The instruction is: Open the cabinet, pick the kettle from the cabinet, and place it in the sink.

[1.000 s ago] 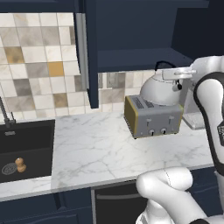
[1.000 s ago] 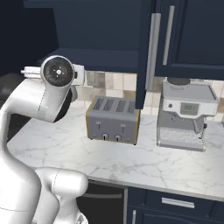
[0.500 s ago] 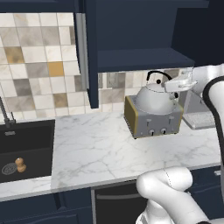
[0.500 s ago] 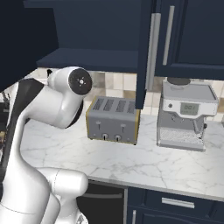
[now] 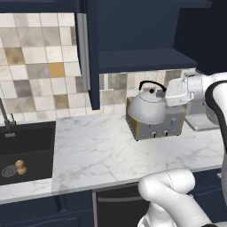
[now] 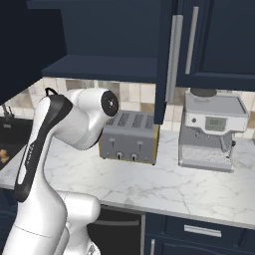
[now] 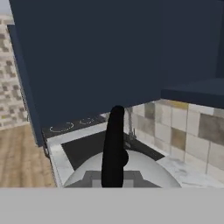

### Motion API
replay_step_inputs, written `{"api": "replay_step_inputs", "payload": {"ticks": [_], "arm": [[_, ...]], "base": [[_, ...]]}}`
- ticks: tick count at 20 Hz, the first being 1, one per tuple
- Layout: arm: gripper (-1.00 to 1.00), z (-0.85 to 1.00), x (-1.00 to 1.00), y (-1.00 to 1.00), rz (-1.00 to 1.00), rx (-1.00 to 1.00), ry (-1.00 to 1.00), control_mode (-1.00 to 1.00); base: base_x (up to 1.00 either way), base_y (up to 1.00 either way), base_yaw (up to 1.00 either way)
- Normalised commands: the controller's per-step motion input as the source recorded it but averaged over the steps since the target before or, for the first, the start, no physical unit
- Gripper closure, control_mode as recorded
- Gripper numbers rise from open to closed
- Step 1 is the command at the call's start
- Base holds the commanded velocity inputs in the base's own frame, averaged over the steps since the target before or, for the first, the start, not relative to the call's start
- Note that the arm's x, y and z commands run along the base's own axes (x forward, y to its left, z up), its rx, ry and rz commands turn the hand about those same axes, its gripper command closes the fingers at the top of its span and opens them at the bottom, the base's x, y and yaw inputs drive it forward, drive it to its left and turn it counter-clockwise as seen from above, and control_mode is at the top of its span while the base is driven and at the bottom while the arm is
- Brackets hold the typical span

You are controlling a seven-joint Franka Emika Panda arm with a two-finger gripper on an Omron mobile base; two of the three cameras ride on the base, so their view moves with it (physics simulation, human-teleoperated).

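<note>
The silver-white kettle [image 5: 145, 107] hangs in the air in front of the toaster, below the open cabinet shelf [image 5: 144, 59]. My gripper [image 5: 165, 92] is shut on the right side of its thin black handle [image 5: 150, 84]. In the hand view the handle [image 7: 113, 148] rises up the middle over the kettle's dome [image 7: 83, 174]. The navy cabinet door [image 5: 92, 53] stands open, edge-on, with a silver bar handle [image 6: 174, 52]. The black sink [image 5: 24, 150] lies at the far left of the counter, its faucet [image 5: 5, 116] at the back.
A silver four-slot toaster [image 6: 128, 139] stands on the marble counter [image 5: 97, 150] behind the kettle. A coffee machine [image 6: 211, 130] stands to its right. A small brown object [image 5: 20, 167] lies in the sink. A black stovetop [image 7: 65, 127] lies beyond the sink.
The arm has carried the kettle to the left and a little lower, from above the toaster's middle and right part to in front of its left half. The grip stays shut.
</note>
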Motion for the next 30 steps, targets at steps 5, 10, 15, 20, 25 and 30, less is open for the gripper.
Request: {"api": "replay_step_inputs", "payload": {"ticks": [5,10,15,20,25,30], "arm": [[1.00,-0.25,0.14,0.17,0.16,-0.01,-0.08,-1.00],[1.00,-0.22,0.13,0.18,0.10,-0.05,-0.05,-1.00],[1.00,-0.19,0.11,0.14,0.09,-0.03,-0.01,-1.00],[1.00,-0.18,0.05,0.11,0.07,-0.02,0.00,-1.00],[1.00,-0.01,0.00,0.00,0.02,0.00,0.00,-1.00],[1.00,0.00,0.00,0.00,0.00,0.00,0.00,-1.00]], "base": [[0.00,0.00,0.00],[0.00,0.00,0.00],[0.00,0.00,0.00],[0.00,0.00,0.00],[0.00,0.00,0.00],[0.00,0.00,0.00]]}}
